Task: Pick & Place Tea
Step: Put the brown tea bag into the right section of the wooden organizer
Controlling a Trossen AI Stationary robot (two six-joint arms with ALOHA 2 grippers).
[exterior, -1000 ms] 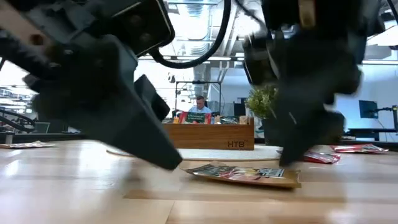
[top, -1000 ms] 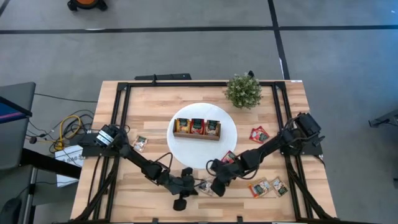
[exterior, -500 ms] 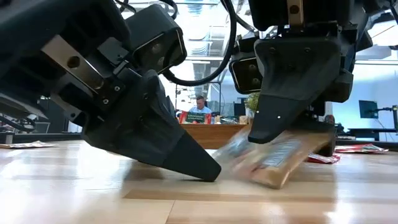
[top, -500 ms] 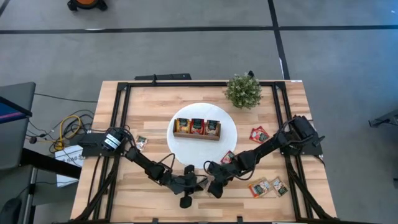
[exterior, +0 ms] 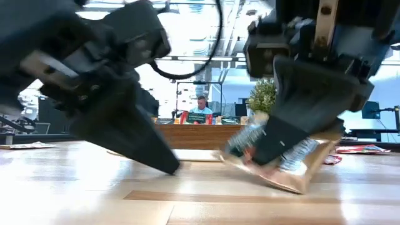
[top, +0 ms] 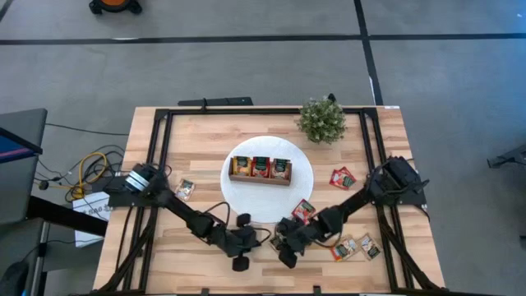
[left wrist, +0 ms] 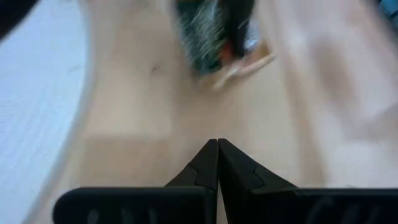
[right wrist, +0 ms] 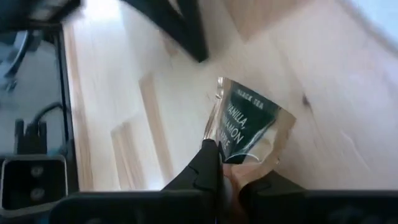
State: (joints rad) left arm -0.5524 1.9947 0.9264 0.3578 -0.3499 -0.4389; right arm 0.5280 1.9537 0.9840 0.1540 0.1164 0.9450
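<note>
The beige paper tea sachet with dark printing (right wrist: pixel 247 134) sits low in the centre of the high view, tilted up on one edge off the pale wooden table (top: pixel 205 140), pinched between the closed fingers of the right gripper (exterior: pixel 284 147). From there the narrow brown wooden three-compartment box (top: pixel 260 168) on the white disc (top: pixel 300 182) lies toward the upper middle of the frame, so the carry runs that way. The left gripper (left wrist: pixel 217 163), shut and empty, is moving just left of the sachet, tip near the tabletop.

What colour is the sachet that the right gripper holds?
Beige sachet with a dark green printed panel, pinched by the right gripper; right wrist view shows it best.
</note>
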